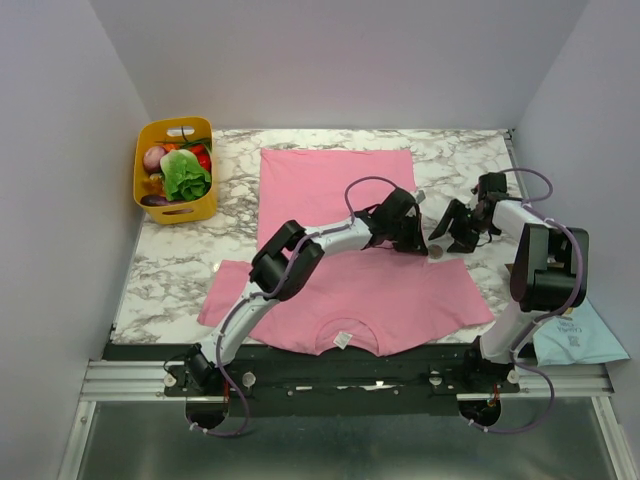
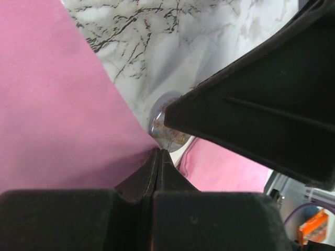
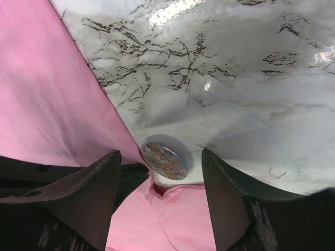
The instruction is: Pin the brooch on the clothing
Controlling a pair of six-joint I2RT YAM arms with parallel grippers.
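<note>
Two-handed work near the worktop's [image 1: 240, 140] right edge: left fingers [image 2: 159, 164] clench the clothing's [image 2: 52, 104] edge, likely steadying it for pinning; right fingers [image 3: 89, 198], spread, straddle the brooch [image 3: 164, 160] lying just beside.

The pink short-sleeved T-shirt [image 1: 340, 200] is one plain, even pink, with a small white label [image 1: 343, 340] at its neckline. The marble-patterned tabletop [image 1: 460, 160] is white, veined in dark grey. The small round brooch [image 3: 164, 160] is grey-brown, flecked with tiny mixed colours. The plastic basket [image 1: 188, 211] is yellow, its contents green, red and purple. The left gripper [image 2: 159, 152] and right gripper [image 3: 159, 157] are matte black.
</note>
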